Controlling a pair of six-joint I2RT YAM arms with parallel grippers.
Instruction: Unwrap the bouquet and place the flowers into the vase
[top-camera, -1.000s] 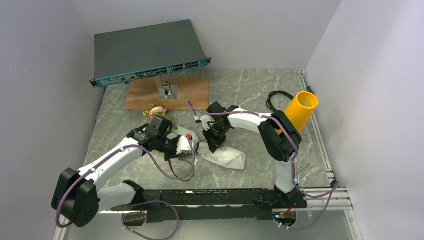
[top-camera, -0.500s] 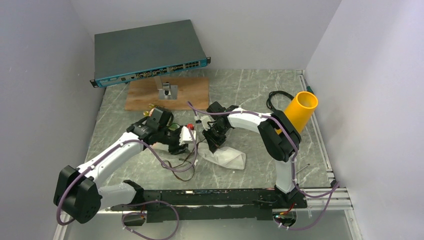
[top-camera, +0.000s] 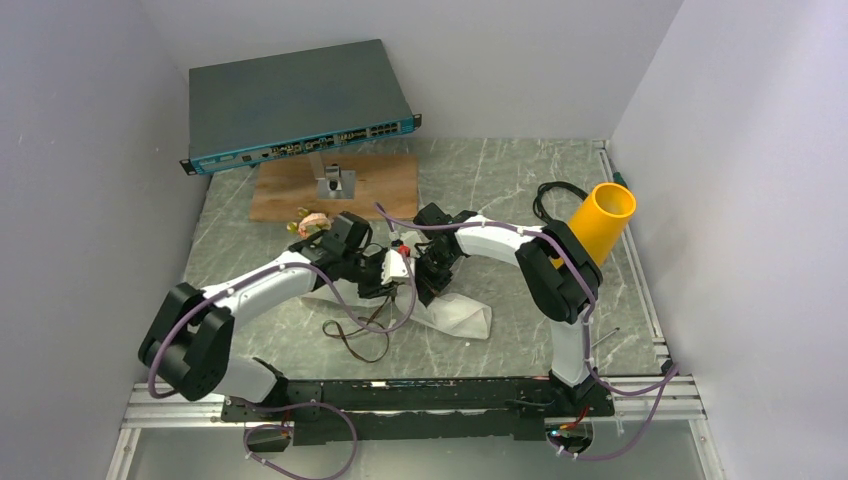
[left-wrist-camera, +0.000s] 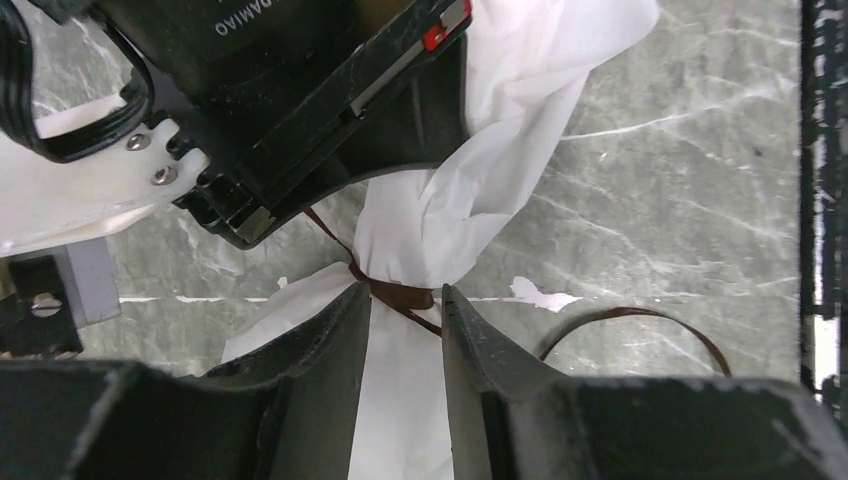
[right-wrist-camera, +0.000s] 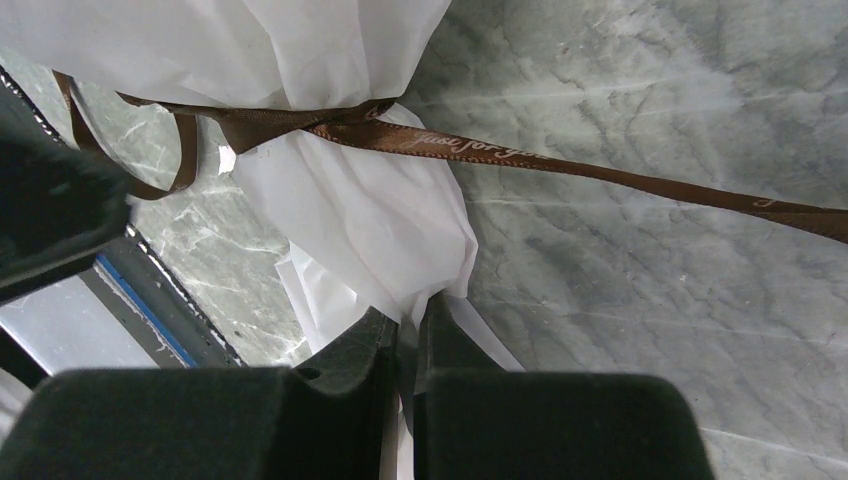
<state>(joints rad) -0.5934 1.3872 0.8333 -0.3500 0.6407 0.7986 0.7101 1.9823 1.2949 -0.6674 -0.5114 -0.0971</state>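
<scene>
Bouquet (top-camera: 455, 315): lying on the table, directly under both my grippers. Its wrapped end runs out to the near right of my right gripper.
Paper sheet (left-wrist-camera: 520, 120): white, gathered to a narrow neck between my two grippers.
Ribbon (right-wrist-camera: 560, 160): brown, knotted round that neck. One lettered tail runs away across the table from my right gripper. A loose loop lies on the near side of my left gripper.
Flowers (top-camera: 316, 221): pink heads just beyond my left wrist, on the side away from my right gripper.
Left gripper (left-wrist-camera: 404, 300): jaws apart, one either side of the neck, tips at the knot. I cannot tell whether they press the paper.
Right gripper (right-wrist-camera: 407, 322): clenched on a thin fold of the paper sheet, a little short of the knot and just beyond my left fingertips.
Vase (top-camera: 603, 222): yellow-orange, well apart to the right of my right gripper, partly behind that arm's elbow.
Table (top-camera: 520, 170): grey-green, marbled.
Network switch (top-camera: 295, 105): well beyond both grippers, above a wooden board (top-camera: 385, 185).
</scene>
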